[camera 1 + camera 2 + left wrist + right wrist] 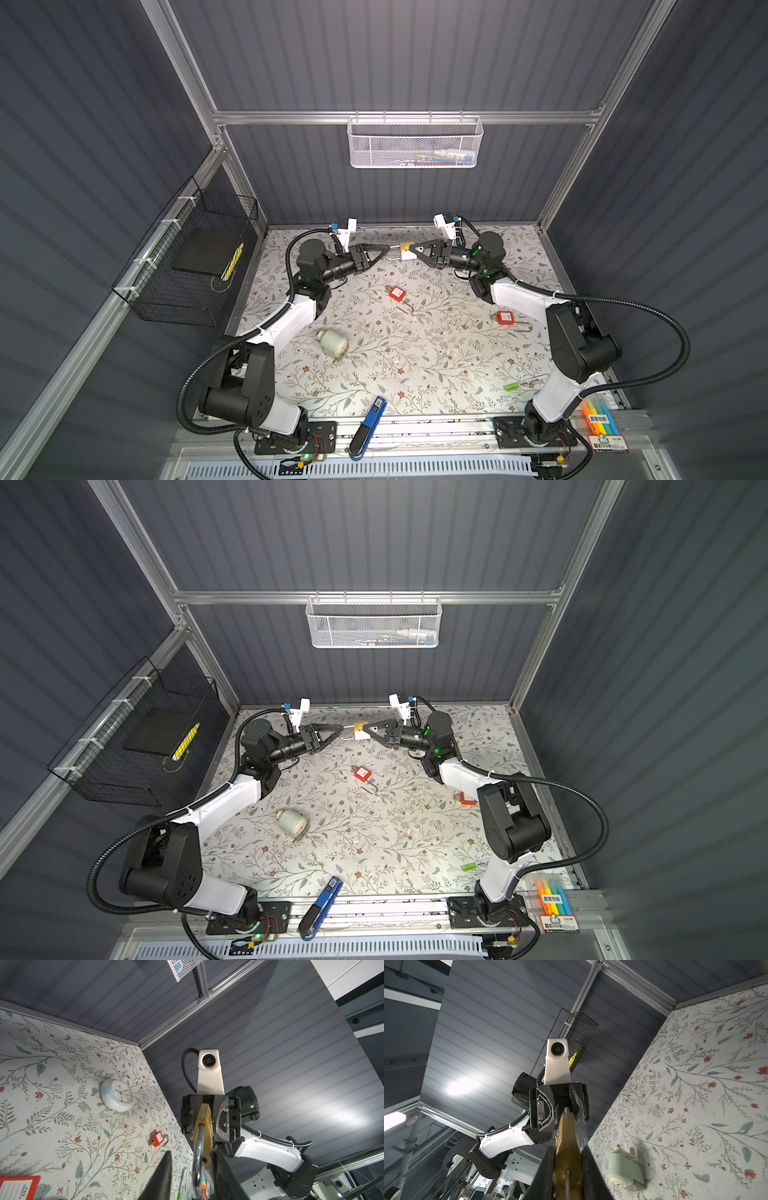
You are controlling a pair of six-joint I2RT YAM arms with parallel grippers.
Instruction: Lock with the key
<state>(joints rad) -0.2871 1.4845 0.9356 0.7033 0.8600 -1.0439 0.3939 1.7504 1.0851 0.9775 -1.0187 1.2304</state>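
The brass padlock (407, 248) hangs in the air straight below the white mesh basket (413, 141), above the far strip of the floral surface (415, 361). The right hand (415, 251) is pinching its body. In the right wrist view its two fingers (548, 1167) press against the flat brass sides. A thin metal stem (567, 1180) sticks out of the lock's end there; I cannot tell whether it is the key.

The steel shackle (197, 1147) points toward the left hand (387, 248). That hand is partly spread around the shackle: one finger sits just beside it, and the other finger (164, 1169) stands apart, with a gap showing between.

Farther from the basket, a red padlock (397, 293), another red padlock (505, 317) and a small alarm clock (332, 341) lie on the surface.
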